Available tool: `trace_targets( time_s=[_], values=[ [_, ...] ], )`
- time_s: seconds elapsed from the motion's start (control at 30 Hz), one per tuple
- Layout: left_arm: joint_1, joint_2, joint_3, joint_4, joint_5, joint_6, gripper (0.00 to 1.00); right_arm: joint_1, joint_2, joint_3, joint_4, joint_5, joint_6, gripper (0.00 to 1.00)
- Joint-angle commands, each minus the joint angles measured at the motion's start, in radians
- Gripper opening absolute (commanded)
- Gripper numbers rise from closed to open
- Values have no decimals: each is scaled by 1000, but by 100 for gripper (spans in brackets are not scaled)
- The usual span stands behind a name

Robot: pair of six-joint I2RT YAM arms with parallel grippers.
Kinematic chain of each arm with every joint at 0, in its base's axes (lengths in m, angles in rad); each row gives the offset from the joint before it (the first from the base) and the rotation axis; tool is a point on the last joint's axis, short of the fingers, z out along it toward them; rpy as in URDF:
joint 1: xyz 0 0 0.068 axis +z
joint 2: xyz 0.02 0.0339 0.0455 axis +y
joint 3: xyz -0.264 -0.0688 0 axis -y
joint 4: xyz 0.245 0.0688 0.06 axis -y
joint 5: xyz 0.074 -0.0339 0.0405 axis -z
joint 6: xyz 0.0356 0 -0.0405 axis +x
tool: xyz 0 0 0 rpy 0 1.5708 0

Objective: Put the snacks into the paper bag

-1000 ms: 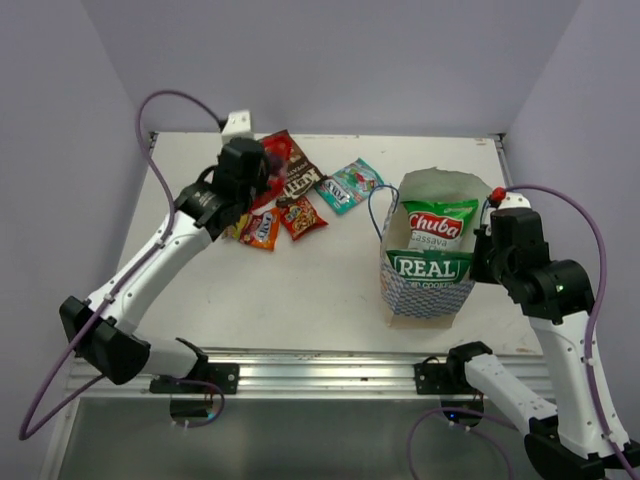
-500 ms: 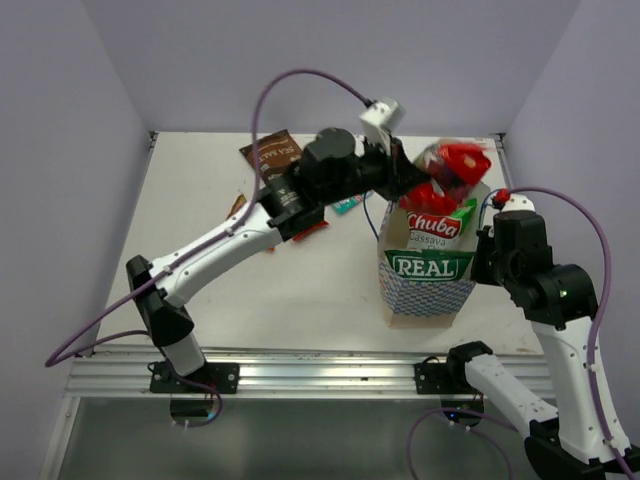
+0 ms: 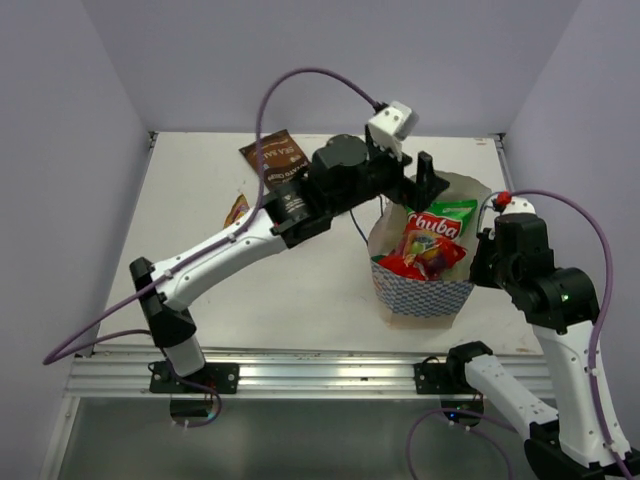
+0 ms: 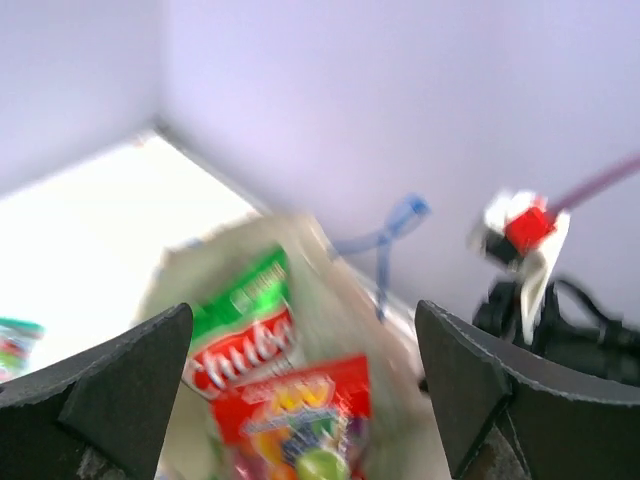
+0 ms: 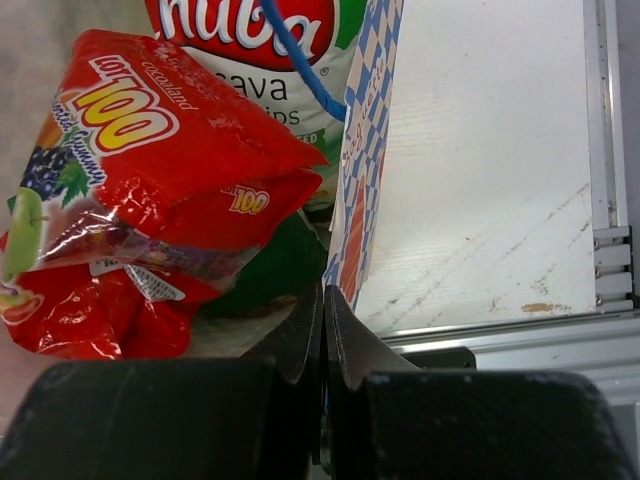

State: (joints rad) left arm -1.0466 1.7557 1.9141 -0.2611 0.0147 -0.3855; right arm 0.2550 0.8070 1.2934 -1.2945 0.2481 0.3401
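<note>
Spillage worries me: the red packet (image 3: 422, 256) sits high in the bag (image 3: 420, 298) by the desk's right edge. With my left end effector (image 3: 412, 185) spread above, only the right end effector (image 5: 322, 330) pinches the wall; a slip could tip it.

Sweet packet (image 3: 422, 255) atop crisps (image 3: 445, 221) in paper bag (image 3: 420, 298)

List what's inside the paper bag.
A red packet lies on top, partly covering a green Chuba bag. A dark green packet lower in the paper bag is partly covered by the red one.
</note>
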Motion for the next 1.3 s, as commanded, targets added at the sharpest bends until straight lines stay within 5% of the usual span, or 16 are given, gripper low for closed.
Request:
trace_targets(
  time_s=[0.0, 0.03, 0.13, 0.27, 0.47, 1.0, 1.03, 1.1, 1.13, 1.17, 1.27],
  values=[
    [7, -169, 44, 45, -336, 166, 96, 3, -6, 0, 20, -27, 14, 0],
    [8, -195, 1, 54, -542, 183, 98, 3, -8, 3, 18, -24, 13, 0],
    [84, -249, -178, -1, -761, 163, 100, 3, -12, 15, 20, -17, 13, 0],
    [382, -196, -381, -246, -714, 16, 98, 3, -8, 32, 11, -13, 14, 0],
    [543, -138, -679, -213, -696, -42, 96, 3, -3, 67, -5, 13, 4, 0],
    [586, 43, -883, 115, -665, 99, 97, 3, 21, 84, -9, -27, -26, 0],
    [602, 57, -882, 109, -650, 99, 89, 3, 21, 86, -9, -27, -26, 0],
    [620, 92, -879, 112, -630, 99, 56, 3, 26, 93, -9, -30, -35, 0],
    [632, 96, -868, 91, -640, 88, 11, 3, 26, 95, -12, -30, -36, 0],
    [632, 90, -882, 101, -641, 99, 0, 3, 27, 96, -12, -30, -38, 0],
    [632, 33, -871, 89, -639, 96, 0, 3, 32, 98, -11, -33, -46, 0]
  ],
)
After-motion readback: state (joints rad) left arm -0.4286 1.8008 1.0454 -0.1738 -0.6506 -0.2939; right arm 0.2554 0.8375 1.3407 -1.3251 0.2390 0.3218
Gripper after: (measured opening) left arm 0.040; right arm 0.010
